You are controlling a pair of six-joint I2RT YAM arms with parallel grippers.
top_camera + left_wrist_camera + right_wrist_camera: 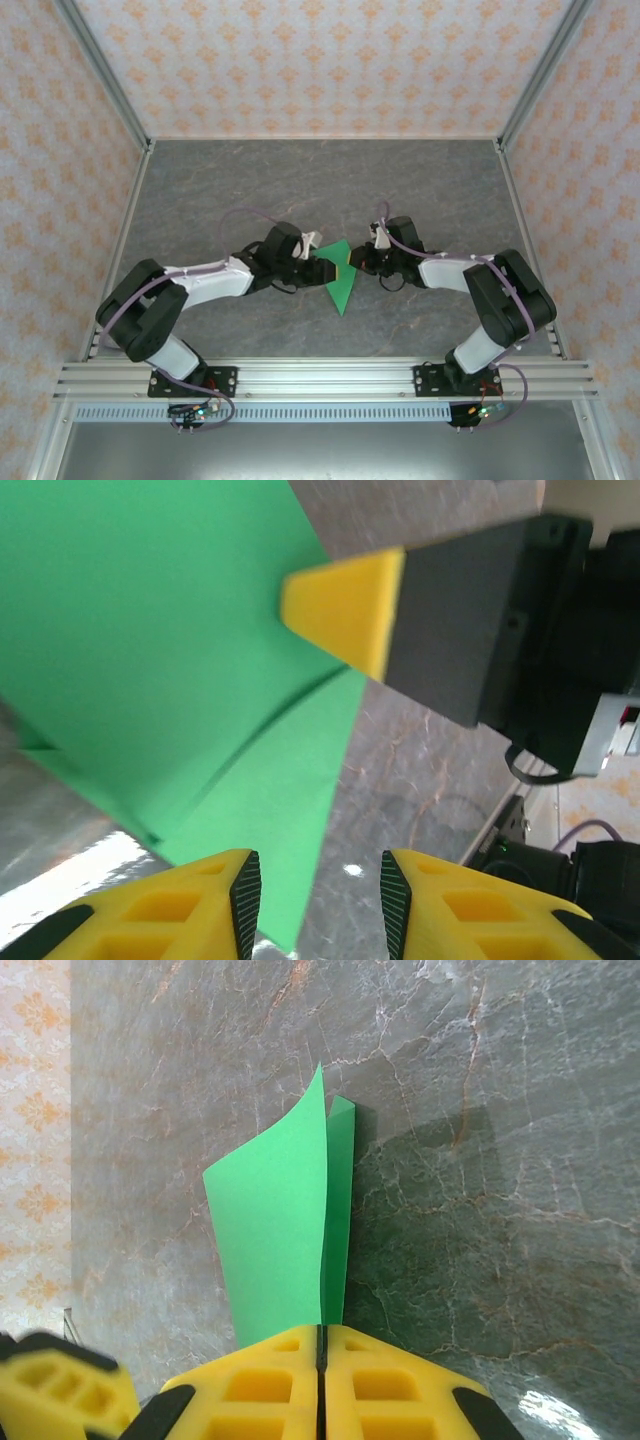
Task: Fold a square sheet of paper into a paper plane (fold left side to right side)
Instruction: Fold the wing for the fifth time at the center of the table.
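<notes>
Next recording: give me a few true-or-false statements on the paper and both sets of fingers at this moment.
1. The right gripper has its fingers shut on the green paper. True.
2. The left gripper has its fingers pressed together. False: a clear gap stands between them.
3. The green paper is a flat, unfolded square. False: it is folded to a pointed shape with layered flaps.
4. The green paper sits between the two arms on the grey table. True.

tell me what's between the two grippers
The folded green paper lies between the left gripper and right gripper, seen in the top external view.
</notes>
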